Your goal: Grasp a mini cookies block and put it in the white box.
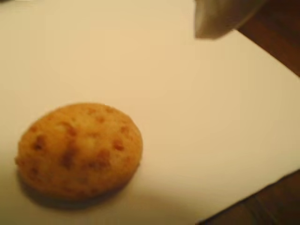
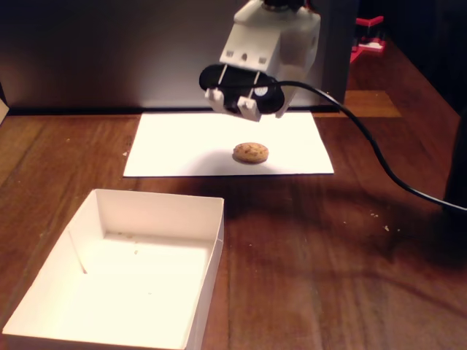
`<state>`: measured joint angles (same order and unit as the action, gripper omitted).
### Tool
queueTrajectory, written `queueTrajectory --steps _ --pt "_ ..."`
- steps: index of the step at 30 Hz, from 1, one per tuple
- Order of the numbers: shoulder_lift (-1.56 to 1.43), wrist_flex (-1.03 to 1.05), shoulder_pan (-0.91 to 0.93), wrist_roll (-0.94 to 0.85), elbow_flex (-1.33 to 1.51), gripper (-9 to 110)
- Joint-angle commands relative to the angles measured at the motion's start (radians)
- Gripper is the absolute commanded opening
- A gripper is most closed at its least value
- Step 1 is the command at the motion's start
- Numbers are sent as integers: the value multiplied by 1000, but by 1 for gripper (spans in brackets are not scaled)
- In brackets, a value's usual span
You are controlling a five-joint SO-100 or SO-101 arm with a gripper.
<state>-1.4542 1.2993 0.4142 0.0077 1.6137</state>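
Observation:
A mini cookies block (image 2: 250, 152), round and golden-brown with dark specks, lies on a flat white paper sheet (image 2: 182, 149). The wrist view shows it large at lower left (image 1: 79, 150), with nothing touching it. My arm's wrist (image 2: 270, 44) hangs above and just behind it. Of my gripper, only one pale fingertip (image 1: 213, 21) shows, at the top edge, up and to the right of the cookie. The jaws are partly open. The white box (image 2: 211, 255) stands in front at lower left, with only a few crumbs inside.
The brown wooden table (image 2: 328, 262) carries everything. A black cable (image 2: 379, 164) runs from the wrist off to the right. A red object (image 2: 368, 36) stands at the back right. A dark panel closes the back.

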Motion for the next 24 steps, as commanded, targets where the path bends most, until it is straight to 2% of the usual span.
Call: queueTrajectory --steps 1,24 --pt "-11 -23 26 11 -28 28" --pt "143 -81 35 12 -12 34"
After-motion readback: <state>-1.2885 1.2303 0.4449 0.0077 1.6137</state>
